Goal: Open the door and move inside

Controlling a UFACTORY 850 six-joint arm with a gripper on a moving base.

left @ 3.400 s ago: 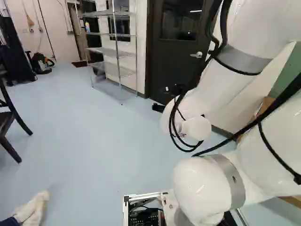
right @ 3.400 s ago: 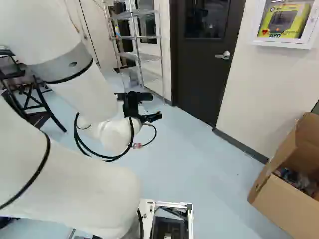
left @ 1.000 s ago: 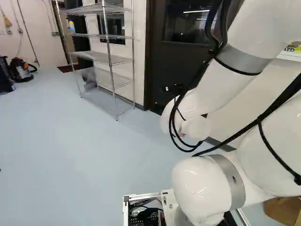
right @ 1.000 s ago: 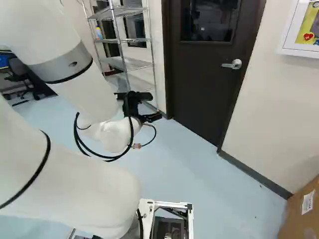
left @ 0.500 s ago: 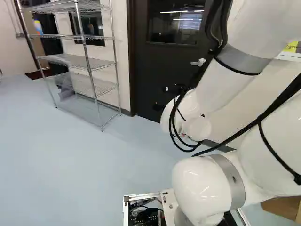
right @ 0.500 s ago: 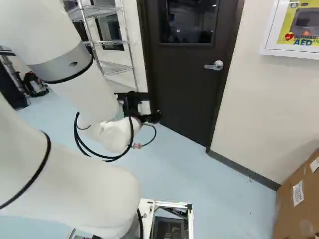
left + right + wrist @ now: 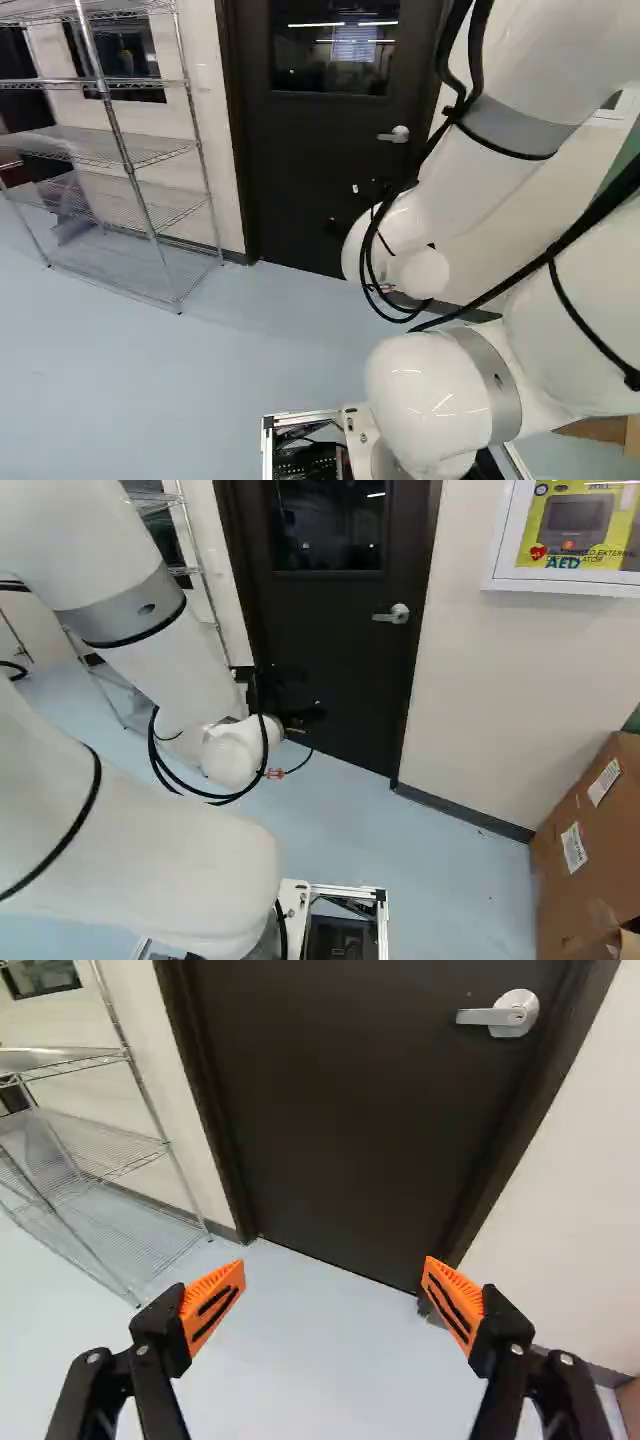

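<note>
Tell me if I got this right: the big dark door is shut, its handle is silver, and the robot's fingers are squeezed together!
Not quite: the fingers are spread wide apart, as the wrist view shows. The rest is right: the big dark door is shut, and its handle is silver.

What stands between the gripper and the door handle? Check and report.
Nothing visible stands between the gripper and the door handle. The wire shelf is beside the door on the side away from the handle; the cardboard box is to the other side.
</note>
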